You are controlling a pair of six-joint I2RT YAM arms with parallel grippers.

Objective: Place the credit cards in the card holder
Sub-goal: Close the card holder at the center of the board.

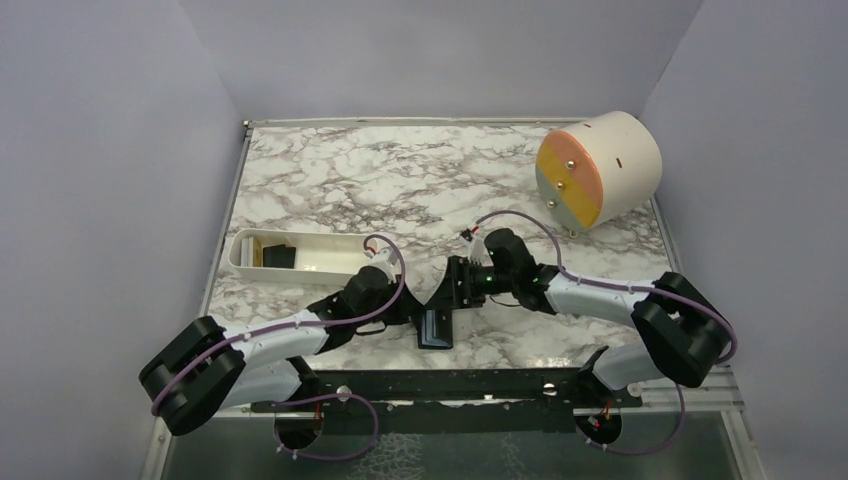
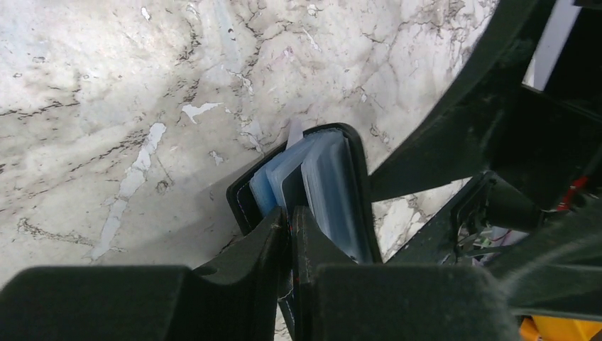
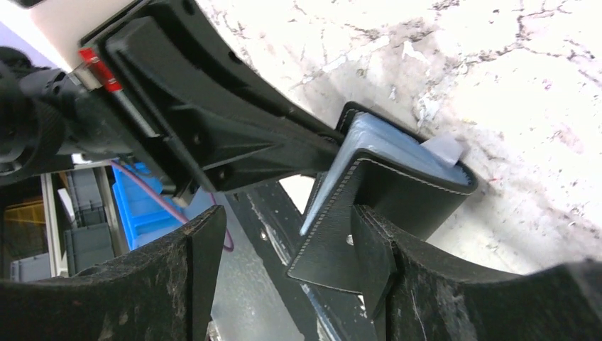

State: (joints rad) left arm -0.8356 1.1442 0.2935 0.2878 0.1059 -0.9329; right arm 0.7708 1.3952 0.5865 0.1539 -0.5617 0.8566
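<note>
**Arms working a card holder open**

From above, the card holder [image 1: 435, 326] is lying between the left gripper [image 1: 412, 308] and right gripper [image 1: 452, 295]; dark credit cards [image 1: 274, 254] are sitting in the white tray [image 1: 330, 262], so loading looks mostly undone. The left wrist camera is showing fingers [image 2: 273, 234] clamped together on an inner leaf, a pale card corner [image 2: 294, 132] poking out. The right wrist camera is showing fingers [image 3: 374, 256] wide apart, one touching the outer flap.

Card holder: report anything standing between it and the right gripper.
Nothing visible does. The studded flap of the card holder sits between the open jaws of the right gripper, against one finger. The left gripper pinches the holder's inner sleeves from the opposite side.
</note>
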